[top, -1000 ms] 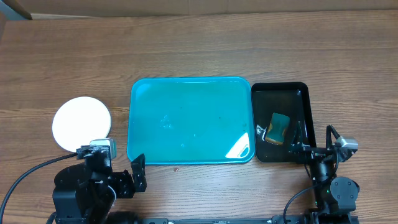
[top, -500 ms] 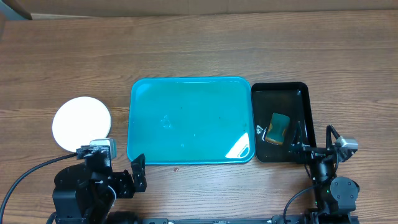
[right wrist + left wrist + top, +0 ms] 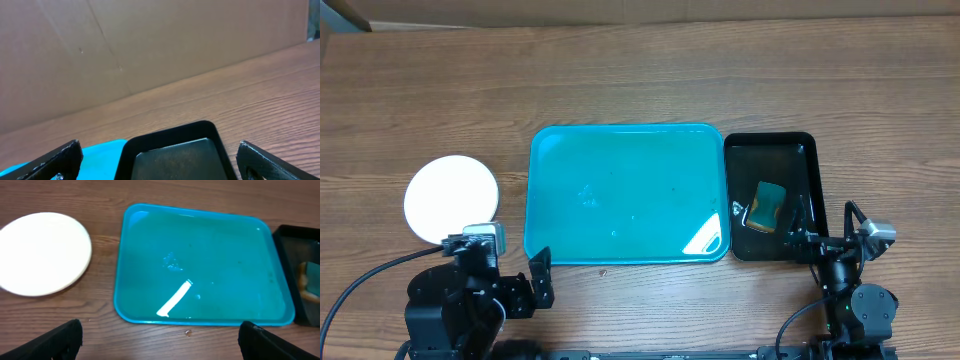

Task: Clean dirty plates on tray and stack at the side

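Observation:
The turquoise tray (image 3: 625,190) lies in the middle of the table with nothing on it, only light glare; it also fills the left wrist view (image 3: 200,265). A clean white plate (image 3: 451,197) rests on the wood left of the tray, also seen from the left wrist (image 3: 42,252); I cannot tell whether others lie beneath it. My left gripper (image 3: 538,278) hovers open near the tray's front left corner, nothing between its fingers (image 3: 160,342). My right gripper (image 3: 808,237) is open and empty at the black tray's front edge (image 3: 157,160).
A narrow black tray (image 3: 772,160) sits against the turquoise tray's right side and holds a green and yellow sponge (image 3: 767,203). A small crumb (image 3: 187,332) lies on the wood before the turquoise tray. Cardboard (image 3: 125,45) lines the table's far edge.
The left gripper has edged very slightly to the left. Nothing else has moved.

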